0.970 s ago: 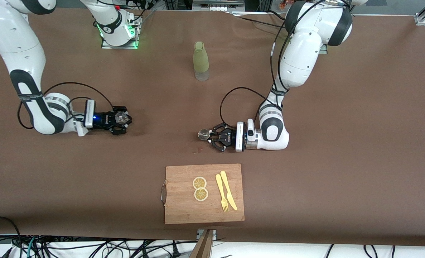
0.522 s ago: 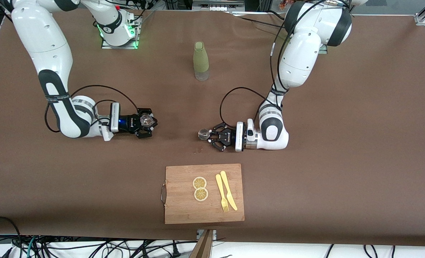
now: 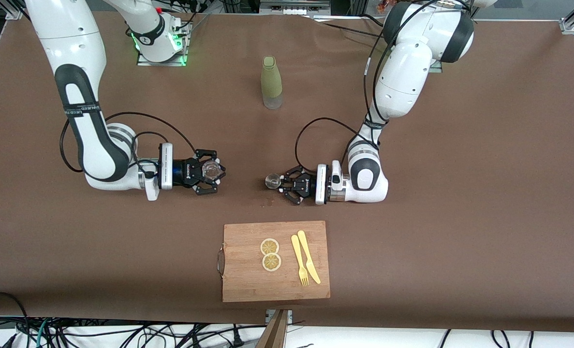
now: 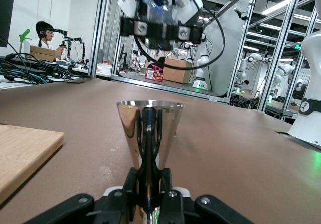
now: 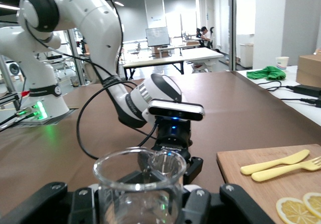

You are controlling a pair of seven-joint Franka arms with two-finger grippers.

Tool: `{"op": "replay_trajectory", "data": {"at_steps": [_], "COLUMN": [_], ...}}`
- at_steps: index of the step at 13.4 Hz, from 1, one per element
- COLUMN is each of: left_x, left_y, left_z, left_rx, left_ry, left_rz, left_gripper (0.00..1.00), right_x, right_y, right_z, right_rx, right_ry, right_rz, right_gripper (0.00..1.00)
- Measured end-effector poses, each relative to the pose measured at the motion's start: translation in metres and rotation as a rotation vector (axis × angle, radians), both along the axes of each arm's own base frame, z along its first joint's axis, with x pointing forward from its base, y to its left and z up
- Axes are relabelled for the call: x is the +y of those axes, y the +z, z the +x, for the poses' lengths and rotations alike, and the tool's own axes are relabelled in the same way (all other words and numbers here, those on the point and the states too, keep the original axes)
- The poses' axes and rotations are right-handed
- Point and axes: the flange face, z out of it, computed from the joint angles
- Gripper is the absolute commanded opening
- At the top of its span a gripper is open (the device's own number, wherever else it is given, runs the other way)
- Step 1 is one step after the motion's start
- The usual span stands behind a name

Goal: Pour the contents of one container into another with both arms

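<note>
Left tool: clenched on a small shiny metal cup, held upright and low above the brown counter; the left wrist view shows the cup flaring toward its rim, with the fingers pressed to its narrow lower part.
Right tool: clenched on a clear glass cup, held upright over the counter toward the right arm's end; in the right wrist view the glass sits between the black fingers.
Facing: the two tools point at each other across a bare strip of counter, well apart; each wrist view shows the other arm's tool farther off.
Arms: both white arms reach down from their bases and bend so the tools lie roughly level.
Green bottle: stands upright, farther from the front camera than both tools, about midway between the two bases.
Cutting board: wooden, nearer to the front camera than both tools, with a metal handle on the edge toward the right arm's end.
On the board: two lemon slices touching each other, and beside them a yellow fork and a yellow knife lying side by side.
</note>
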Motion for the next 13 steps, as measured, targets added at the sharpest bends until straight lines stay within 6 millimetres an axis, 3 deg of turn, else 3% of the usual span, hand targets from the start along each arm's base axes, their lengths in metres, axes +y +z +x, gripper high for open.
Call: {"op": "replay_trajectory", "data": {"at_steps": [7, 13], "left_x": [-0.021, -0.029], "left_y": [0.005, 0.012], "left_z": [-0.004, -0.001], "left_rx": [-0.027, -0.046], "left_ry": [-0.002, -0.001], "left_rz": [0.036, 0.042], "left_gripper": [0.0, 0.0], "right_x": [0.024, 0.064], "right_y": [0.013, 0.01], "right_z": [0.02, 0.013], "right_rx": [0.041, 0.011], "right_ry": [-0.128, -0.19], "right_rz": [-0.134, -0.281], "right_gripper": [0.13, 0.13]}}
